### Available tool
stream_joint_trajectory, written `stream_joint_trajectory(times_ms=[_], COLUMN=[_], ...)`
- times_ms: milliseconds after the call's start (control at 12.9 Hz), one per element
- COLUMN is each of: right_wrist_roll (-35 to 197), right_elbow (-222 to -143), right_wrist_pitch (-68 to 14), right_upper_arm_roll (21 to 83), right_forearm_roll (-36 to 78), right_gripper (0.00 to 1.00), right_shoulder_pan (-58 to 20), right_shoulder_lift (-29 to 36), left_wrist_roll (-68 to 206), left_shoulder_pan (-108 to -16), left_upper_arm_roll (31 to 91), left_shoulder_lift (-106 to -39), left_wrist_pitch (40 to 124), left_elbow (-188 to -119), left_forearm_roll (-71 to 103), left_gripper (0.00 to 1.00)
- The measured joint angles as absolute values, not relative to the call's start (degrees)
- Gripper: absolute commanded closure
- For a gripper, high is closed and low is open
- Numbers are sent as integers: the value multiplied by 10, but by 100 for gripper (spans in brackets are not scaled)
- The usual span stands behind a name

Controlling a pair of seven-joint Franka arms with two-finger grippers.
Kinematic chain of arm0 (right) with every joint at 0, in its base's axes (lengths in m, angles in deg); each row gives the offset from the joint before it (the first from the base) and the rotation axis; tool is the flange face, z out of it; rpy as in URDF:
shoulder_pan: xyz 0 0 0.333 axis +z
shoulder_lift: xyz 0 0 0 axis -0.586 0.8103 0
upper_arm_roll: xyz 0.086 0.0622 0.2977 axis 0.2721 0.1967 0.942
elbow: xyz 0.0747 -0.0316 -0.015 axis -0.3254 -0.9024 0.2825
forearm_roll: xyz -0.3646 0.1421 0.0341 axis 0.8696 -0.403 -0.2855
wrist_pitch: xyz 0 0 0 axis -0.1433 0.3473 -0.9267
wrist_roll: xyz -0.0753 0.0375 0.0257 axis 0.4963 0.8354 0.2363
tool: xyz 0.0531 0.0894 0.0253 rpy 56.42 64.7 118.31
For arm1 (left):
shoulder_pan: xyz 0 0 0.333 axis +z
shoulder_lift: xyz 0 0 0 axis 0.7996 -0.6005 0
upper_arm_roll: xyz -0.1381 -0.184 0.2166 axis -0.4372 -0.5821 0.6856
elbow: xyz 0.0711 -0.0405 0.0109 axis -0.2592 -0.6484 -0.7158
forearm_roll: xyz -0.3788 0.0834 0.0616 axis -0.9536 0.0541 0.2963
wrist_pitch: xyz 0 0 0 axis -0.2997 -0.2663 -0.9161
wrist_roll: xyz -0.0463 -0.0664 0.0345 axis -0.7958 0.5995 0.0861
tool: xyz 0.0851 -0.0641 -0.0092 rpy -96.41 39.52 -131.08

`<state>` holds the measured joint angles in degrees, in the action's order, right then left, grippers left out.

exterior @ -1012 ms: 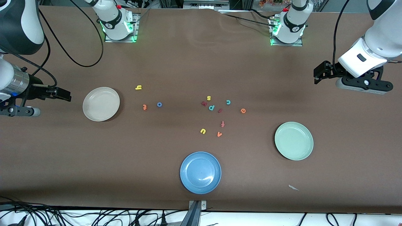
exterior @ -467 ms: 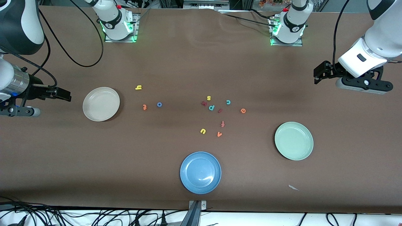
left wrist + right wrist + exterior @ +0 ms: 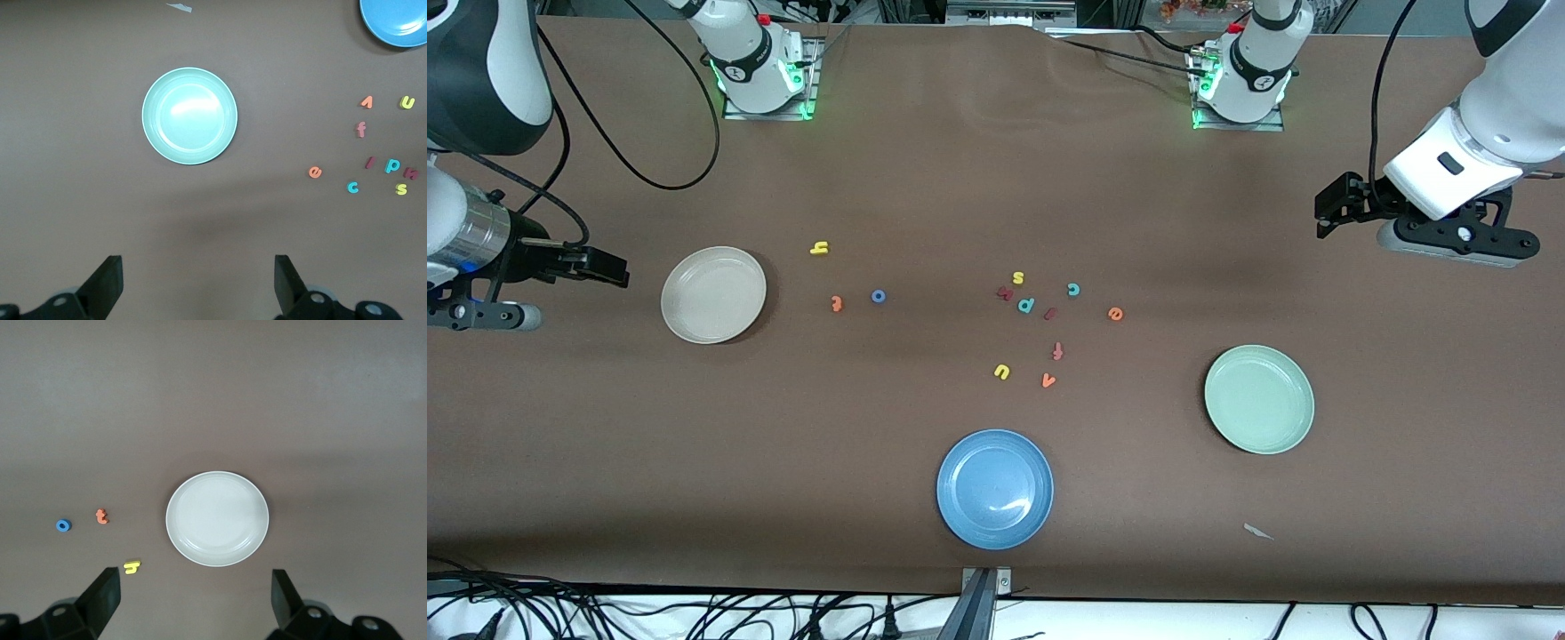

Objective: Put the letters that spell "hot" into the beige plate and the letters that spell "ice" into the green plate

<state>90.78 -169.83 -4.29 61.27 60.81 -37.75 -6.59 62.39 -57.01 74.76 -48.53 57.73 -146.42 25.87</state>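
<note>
Waiting with both arms. Holding the right gripper (image 3: 609, 267) wide open and empty over the right arm's end of the table, beside the beige plate (image 3: 713, 295). Holding the left gripper (image 3: 1329, 213) wide open and empty over the left arm's end, well apart from the green plate (image 3: 1259, 400).

Seeing the yellow h (image 3: 819, 248), blue o (image 3: 878, 296) and orange t (image 3: 836, 303) lying on the table near the beige plate. Seeing the dark red i (image 3: 1050, 313), teal c (image 3: 1073, 289) and orange e (image 3: 1114, 314) lying in the middle bunch.

Maybe grabbing the teal p (image 3: 1026, 305) by mistake, sitting just beside the i. Maybe mixing up the e with the orange v (image 3: 1048, 380). Maybe losing a letter, being so tiny and flat. Maybe dropping one into the blue plate (image 3: 995, 489).

Reading only the toy letters themselves. Finding no brand or label to read.
</note>
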Motion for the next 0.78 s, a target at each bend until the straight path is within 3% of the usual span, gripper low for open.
stream_joint_trajectory(times_ms=[778], right_wrist_roll=[908], right_elbow=[-1702], right_wrist_pitch=[-47], right_upper_arm_roll=[613], right_forearm_roll=[608], right_gripper=[0], right_shoulder_pan=[-377], right_shoulder_lift=[-66], left_wrist_roll=[624], left_shoulder_pan=[-570], left_upper_arm_roll=[748], left_shoulder_lift=[-486], left_wrist_pitch=[577], left_elbow=[-1464], left_forearm_roll=[259], left_gripper=[0])
